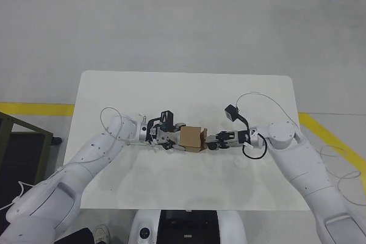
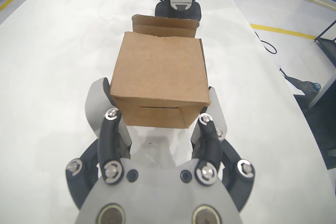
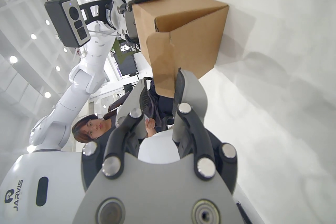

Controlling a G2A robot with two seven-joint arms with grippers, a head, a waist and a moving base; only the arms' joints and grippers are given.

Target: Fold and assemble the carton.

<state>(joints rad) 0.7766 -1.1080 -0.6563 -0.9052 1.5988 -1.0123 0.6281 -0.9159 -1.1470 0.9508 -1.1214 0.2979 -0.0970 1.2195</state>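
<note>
**Left fingers clamped on the carton, right fingers parted around its end flap**

The left fingers (image 2: 94, 99) are closed on the brown carton (image 2: 160, 70). One sits on each side of its nearest end, and the pads press its two side walls right at the corners. The end panel facing these fingers is folded shut, and a thin tuck slit (image 2: 157, 107) runs across it just between the fingertips. The carton is held above the white counter (image 2: 52, 51) and stretches straight away from the left fingers toward the other arm.

The right fingers (image 3: 191, 93) meet the opposite end of the carton and stand parted. A loose flap (image 3: 161, 62) with rounded corners sticks out from that end and reaches into the gap between them. One finger lies against the flap. The other stands clear of it, with open space between its pad and the cardboard. Beyond the flap, the carton's end is open, with the edge of an inner panel visible inside.

From above, the carton (image 1: 193, 138) lies midway between the two sets of fingers, the left fingers (image 1: 171, 138) touching one end and the right fingers (image 1: 212, 143) just at the other. All three form one line across the middle of the counter (image 1: 244, 91).
</note>
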